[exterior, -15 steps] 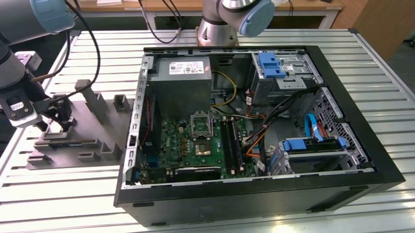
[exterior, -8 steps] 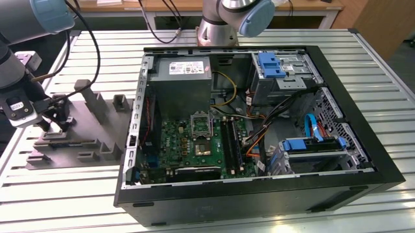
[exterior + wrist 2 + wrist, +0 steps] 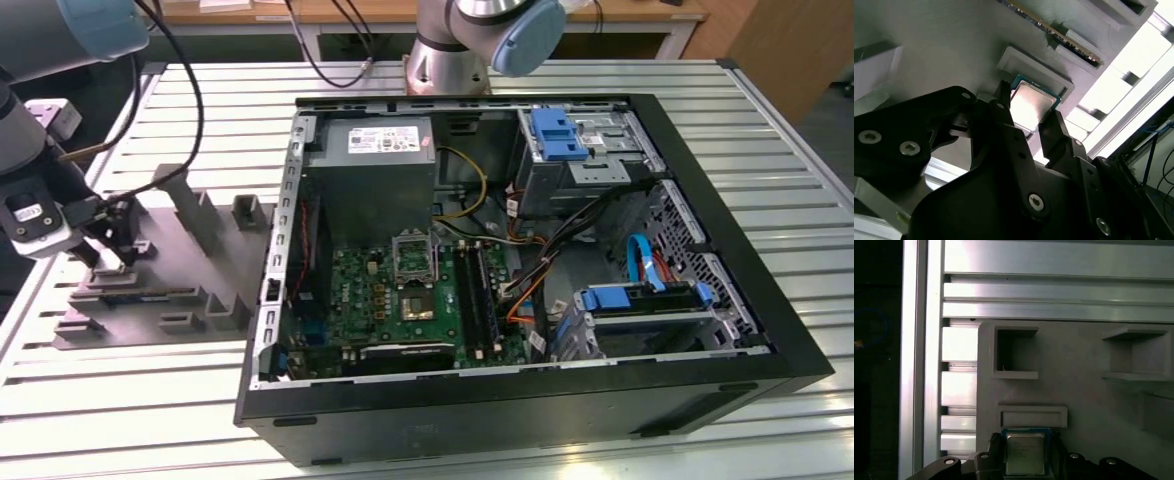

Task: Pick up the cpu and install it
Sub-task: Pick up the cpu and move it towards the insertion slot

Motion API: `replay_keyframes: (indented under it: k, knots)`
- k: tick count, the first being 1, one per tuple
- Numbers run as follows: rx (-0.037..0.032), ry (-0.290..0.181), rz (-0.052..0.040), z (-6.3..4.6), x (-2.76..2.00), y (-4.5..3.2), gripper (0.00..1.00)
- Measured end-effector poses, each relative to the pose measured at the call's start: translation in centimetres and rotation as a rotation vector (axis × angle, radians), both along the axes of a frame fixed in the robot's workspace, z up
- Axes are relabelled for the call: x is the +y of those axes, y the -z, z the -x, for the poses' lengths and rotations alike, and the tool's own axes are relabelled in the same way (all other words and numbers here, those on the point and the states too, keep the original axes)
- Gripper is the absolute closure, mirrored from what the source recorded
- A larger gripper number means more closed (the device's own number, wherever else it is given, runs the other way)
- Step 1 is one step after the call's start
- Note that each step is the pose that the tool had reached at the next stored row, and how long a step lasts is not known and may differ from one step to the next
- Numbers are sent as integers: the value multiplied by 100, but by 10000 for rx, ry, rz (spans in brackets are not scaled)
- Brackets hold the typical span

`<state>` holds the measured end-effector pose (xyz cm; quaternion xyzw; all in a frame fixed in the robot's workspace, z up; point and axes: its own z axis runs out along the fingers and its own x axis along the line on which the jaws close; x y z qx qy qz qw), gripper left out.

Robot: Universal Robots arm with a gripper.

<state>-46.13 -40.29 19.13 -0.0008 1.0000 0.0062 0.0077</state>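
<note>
We have the gripper (image 3: 107,255) low over the grey moulded tray (image 3: 180,255), which lies on the slatted table (image 3: 160,400) by its edge at the exterior view's left. The cpu (image 3: 1030,102) rests flat in a shallow pocket of that tray, directly beneath the gripper. The jaws are parted to about the chip's width and stand at two opposite edges. They already press on it, and it does not look lifted. The chip is square, so we see no long axis to favour. A neighbouring tray pocket (image 3: 1015,356) looks bare. The open computer case (image 3: 467,100), well apart toward the table's middle, holds the motherboard (image 3: 387,300)
</note>
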Motion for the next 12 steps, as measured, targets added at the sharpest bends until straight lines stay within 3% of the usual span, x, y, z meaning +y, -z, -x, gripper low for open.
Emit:
replay_keyframes:
  k: [9, 12]
  knots:
    - [0, 0, 2, 0, 0, -210, 53]
    - [-3, 0, 0, -1, 0, -212, 53]
